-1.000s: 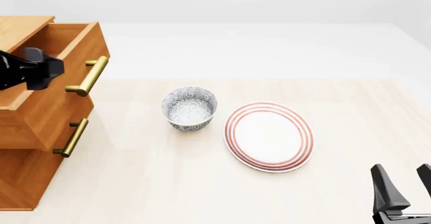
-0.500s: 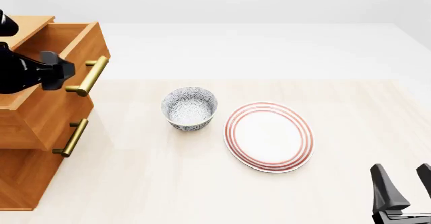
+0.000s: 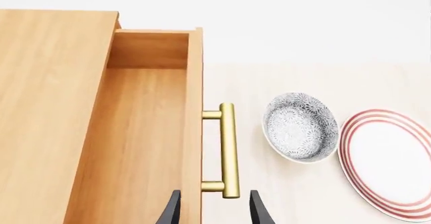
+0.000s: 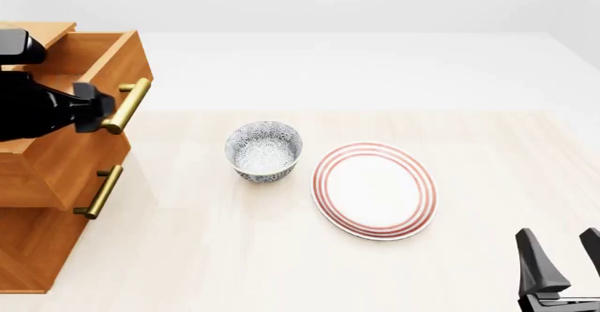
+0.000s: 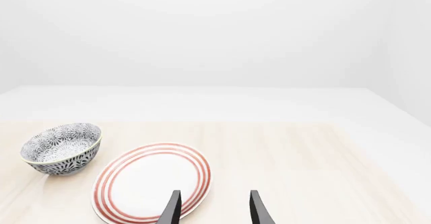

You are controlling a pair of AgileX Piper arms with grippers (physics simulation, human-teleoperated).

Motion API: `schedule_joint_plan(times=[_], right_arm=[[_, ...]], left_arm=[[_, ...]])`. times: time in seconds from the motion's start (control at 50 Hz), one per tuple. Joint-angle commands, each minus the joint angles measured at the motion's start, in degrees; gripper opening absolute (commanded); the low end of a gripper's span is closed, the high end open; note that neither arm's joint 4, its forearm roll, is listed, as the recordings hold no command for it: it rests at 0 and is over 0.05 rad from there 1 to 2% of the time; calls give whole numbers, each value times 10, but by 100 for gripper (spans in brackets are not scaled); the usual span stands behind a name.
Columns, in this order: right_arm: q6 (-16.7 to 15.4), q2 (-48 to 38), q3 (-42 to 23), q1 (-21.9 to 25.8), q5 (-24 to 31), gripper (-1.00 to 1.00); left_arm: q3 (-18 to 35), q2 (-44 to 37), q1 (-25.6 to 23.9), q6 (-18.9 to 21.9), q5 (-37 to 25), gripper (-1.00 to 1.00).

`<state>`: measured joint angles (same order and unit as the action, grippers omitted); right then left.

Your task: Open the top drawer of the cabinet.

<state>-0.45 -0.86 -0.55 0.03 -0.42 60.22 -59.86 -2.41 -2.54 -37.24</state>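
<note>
A pale wooden table (image 4: 281, 256) under a plain white backdrop carries everything here. At its left edge stands the orange-brown wooden cabinet (image 4: 28, 249) of stacked drawers. The top drawer (image 3: 145, 148), a plain-fronted box with a brass cylindrical bar handle (image 3: 229, 151), already stands pulled out, its bare interior showing. Near the table's middle sit a grey patterned ceramic bowl (image 4: 263, 151) and, just beside it, a white plate with red rings (image 4: 375, 190).

The left gripper (image 3: 213, 215) hangs above that handle, its black fingers spread apart and holding nothing; in the left wrist view they straddle the near end of the bar and the drawer's front board. The bar's long axis runs straight ahead along the fingers. The left arm is far the nearer. The right gripper (image 5: 213, 211) waits at the near right corner, jaws likewise apart and empty, well away from the cabinet.
</note>
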Motion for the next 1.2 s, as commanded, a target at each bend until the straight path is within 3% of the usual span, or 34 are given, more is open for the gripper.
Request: schedule_joint_plan(times=[0.02,0.62,1.2], right_arm=[[0,-1,0,0,-1,100],[0,2,0,0,2,100],[0,2,0,0,1,100]], left_arm=[[-9,-13,-8,-4,15,100],[-22,-44,-33,-15,46,100],[-14,-45,-55,-7,34,100]])
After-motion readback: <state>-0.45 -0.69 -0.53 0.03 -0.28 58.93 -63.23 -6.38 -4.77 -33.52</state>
